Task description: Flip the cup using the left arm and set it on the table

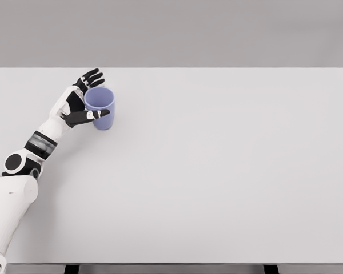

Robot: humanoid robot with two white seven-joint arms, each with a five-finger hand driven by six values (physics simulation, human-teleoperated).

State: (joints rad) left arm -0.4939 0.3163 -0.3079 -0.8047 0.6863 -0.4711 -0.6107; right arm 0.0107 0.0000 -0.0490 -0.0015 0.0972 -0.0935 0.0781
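A lavender cup (104, 122) stands upright on the white table (217, 171) at the far left, its mouth facing up. My left hand (101, 95) is at the cup's left side. Its black fingers (90, 77) are spread and reach past the rim behind the cup, apart from the wall. The thumb (95, 115) lies across the front of the cup, touching or nearly touching it. The hand is open, not closed on the cup. My left arm (28, 160) comes in from the lower left. The right arm is out of view.
The table's far edge (171, 68) runs just behind the cup, with a grey wall beyond. Its front edge (171, 264) lies along the bottom of the picture. Nothing else stands on the table.
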